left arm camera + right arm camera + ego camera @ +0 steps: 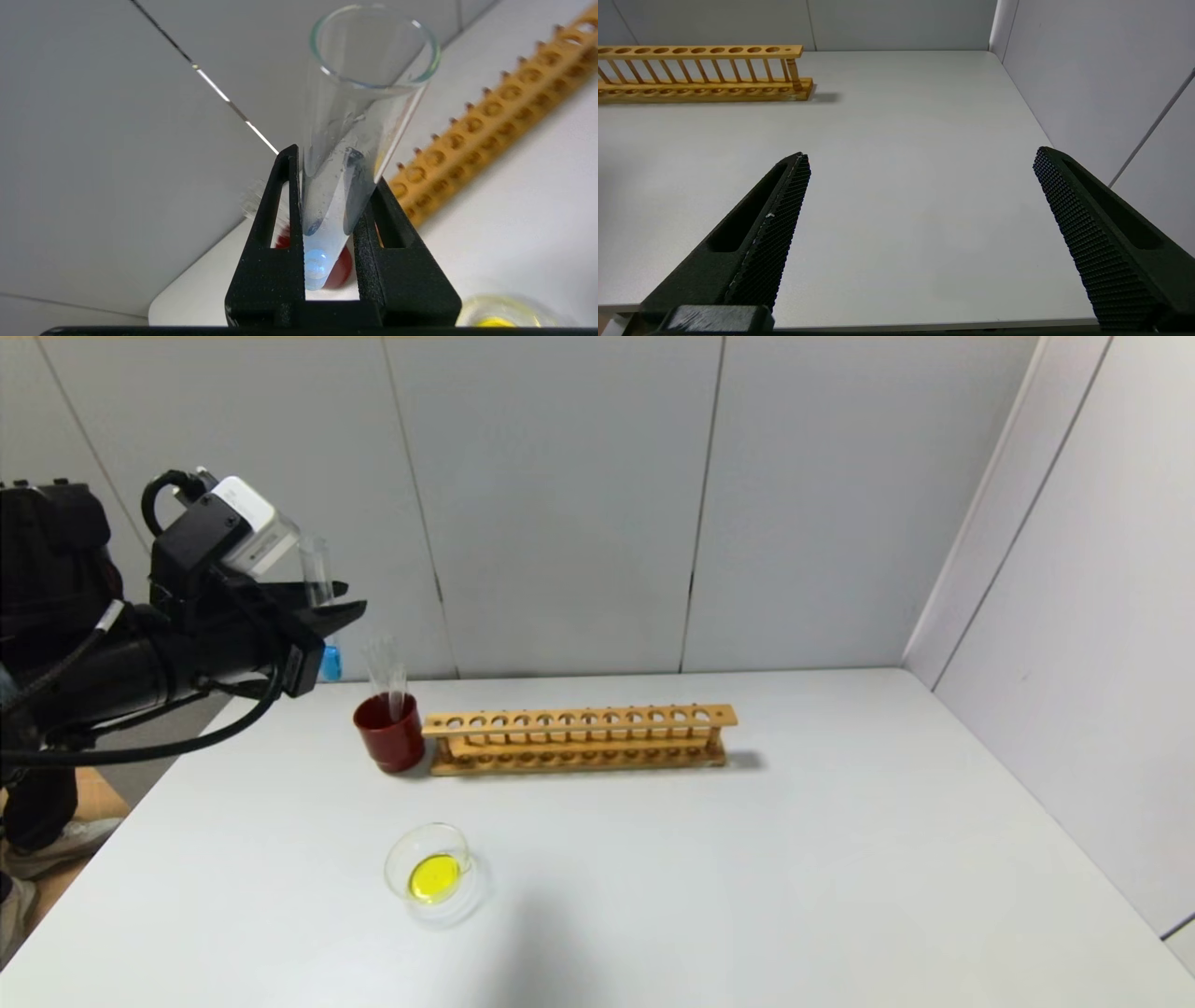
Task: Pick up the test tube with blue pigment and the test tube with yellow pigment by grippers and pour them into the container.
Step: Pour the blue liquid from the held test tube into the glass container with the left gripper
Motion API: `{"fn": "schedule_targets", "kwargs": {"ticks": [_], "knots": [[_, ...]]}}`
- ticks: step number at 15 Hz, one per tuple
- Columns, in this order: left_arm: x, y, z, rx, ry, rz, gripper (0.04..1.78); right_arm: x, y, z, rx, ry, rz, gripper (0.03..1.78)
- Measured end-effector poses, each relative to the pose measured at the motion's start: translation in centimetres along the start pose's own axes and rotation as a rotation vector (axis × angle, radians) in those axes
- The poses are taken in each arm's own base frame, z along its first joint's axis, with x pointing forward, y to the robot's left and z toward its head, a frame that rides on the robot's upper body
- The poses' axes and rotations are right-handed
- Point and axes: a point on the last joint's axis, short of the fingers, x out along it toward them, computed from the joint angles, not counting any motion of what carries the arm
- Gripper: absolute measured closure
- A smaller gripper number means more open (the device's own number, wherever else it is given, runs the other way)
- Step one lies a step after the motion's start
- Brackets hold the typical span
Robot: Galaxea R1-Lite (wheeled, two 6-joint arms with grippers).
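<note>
Two black fingers of the left gripper (pixel 332 261) are clamping the thin, slippery, fragile glass test tube with blue pigment (pixel 345 154) by its middle, high above the table's left edge, while the right gripper (pixel 920 219) is gaping wide and empty

Black left tool (pixel 332 219), blue-tipped tube (pixel 322 261), dark red cup (pixel 389 733), yellow-pooled clear dish (pixel 467 896), tan wooden rack (pixel 579 739).

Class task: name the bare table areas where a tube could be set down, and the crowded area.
Bare: table right of the dish, in front of the rack. Crowded: the far-left corner, where the red cup touches the rack's end, left gripper above.
</note>
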Motion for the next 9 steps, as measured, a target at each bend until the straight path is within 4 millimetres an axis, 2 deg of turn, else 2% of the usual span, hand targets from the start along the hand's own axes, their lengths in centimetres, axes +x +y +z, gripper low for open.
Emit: {"fn": "schedule_targets", "kwargs": {"ticks": [3, 5, 9], "knots": [[-1.9, -1.4, -1.7, 0.025, 0.024, -0.071, 1.48, 0.0, 0.0, 0.0, 0.000, 0.000, 0.000, 0.06], [-2.8, -1.6, -2.9, 0.082, 0.036, -0.105, 1.48, 0.0, 0.0, 0.0, 0.000, 0.000, 0.000, 0.06], [-3.3, -1.7, -5.0, 0.099, 0.045, -0.201, 1.48, 0.0, 0.0, 0.0, 0.000, 0.000, 0.000, 0.06]]}}
